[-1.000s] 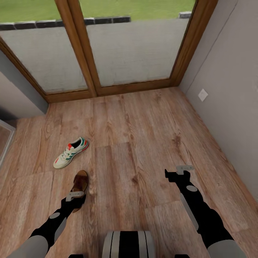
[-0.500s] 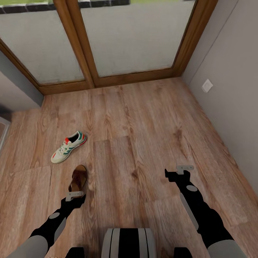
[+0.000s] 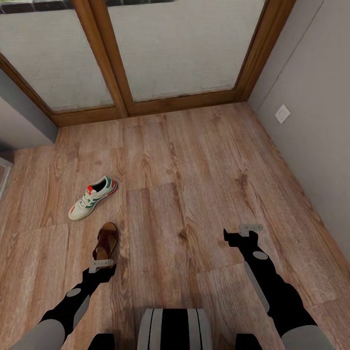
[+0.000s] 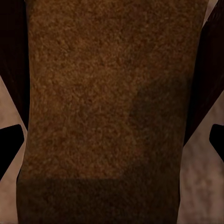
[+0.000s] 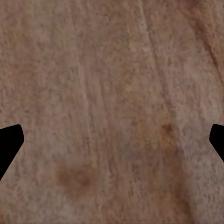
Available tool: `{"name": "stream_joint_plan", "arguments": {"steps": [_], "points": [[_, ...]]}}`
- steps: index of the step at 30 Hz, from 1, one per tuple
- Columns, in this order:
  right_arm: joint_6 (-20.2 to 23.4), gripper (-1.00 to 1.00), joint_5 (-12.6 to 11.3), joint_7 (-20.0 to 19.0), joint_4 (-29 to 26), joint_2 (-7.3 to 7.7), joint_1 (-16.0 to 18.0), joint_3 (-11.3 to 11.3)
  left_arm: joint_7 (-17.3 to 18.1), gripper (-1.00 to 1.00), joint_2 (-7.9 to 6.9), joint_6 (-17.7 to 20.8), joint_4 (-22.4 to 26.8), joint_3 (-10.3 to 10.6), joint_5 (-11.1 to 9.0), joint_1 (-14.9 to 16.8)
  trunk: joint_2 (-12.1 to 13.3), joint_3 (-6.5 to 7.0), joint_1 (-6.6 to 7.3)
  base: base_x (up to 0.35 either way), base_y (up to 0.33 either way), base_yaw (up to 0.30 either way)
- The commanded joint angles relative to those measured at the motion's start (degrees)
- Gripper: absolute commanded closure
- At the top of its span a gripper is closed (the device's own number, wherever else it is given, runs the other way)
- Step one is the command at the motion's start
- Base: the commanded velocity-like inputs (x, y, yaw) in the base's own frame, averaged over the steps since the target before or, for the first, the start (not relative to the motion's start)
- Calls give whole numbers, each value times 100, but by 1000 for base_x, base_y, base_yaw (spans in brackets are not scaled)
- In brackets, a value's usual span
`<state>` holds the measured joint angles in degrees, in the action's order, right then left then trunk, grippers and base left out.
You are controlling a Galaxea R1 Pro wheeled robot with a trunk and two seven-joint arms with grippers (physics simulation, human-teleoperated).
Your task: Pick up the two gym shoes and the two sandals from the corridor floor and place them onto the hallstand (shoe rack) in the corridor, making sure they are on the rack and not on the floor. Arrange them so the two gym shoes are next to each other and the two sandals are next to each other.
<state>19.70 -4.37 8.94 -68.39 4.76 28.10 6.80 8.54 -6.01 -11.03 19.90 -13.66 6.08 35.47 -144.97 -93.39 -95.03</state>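
One gym shoe (image 3: 92,198), cream with green stripes and a red-orange tongue, lies on the corridor floor (image 3: 194,165) at the left. Nearer to me lies a dark brown sandal (image 3: 107,240) with a tan footbed. My left gripper (image 3: 101,266) hangs over its near end. In the left wrist view the sandal (image 4: 102,93) is very close between the spread fingers (image 4: 9,147), so the left gripper (image 4: 112,144) is open and holds nothing. My right gripper (image 3: 245,231) is open over bare planks (image 5: 112,93) at the right. The hallstand is out of view.
A wood-framed glazed door (image 3: 121,87) closes the far end of the corridor. A grey wall (image 3: 316,146) with a white socket plate (image 3: 282,113) runs along the right, and another grey wall (image 3: 24,121) stands at the left. My trunk (image 3: 175,330) is at the near edge.
The whole picture has shifted: door, floor, shoe and sandal now sit higher in it, so the camera moved. The left gripper now covers less of the sandal. Neither gripper has changed state.
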Motion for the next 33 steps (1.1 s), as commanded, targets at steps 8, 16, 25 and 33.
{"name": "stream_joint_plan", "arguments": {"steps": [8, 16, 25, 33], "points": [[25, -100, -46, 55, -7, 8, 3, 23, 34, -100, 3, -22, -4, -46, 60, 3, -1, -3, 1, 0, 0, 0], [25, -100, -46, 55, -7, 8, 3, 23, 34, -100, 3, -82, -4, -42, 61, 3, -1, -3, 1, 0, 0, 0], [25, -100, -46, 55, -1, 8, 3, 23, 34, -100, -12, -280, -4, -49, 64, -74, -1, -3, 1, 0, 0, 0], [25, -100, -46, 55, 0, 6, 3, 23, 34, -100, -6, -293, -4, -49, 61, -84, -1, -3, 1, -37, 0, 0]]}}
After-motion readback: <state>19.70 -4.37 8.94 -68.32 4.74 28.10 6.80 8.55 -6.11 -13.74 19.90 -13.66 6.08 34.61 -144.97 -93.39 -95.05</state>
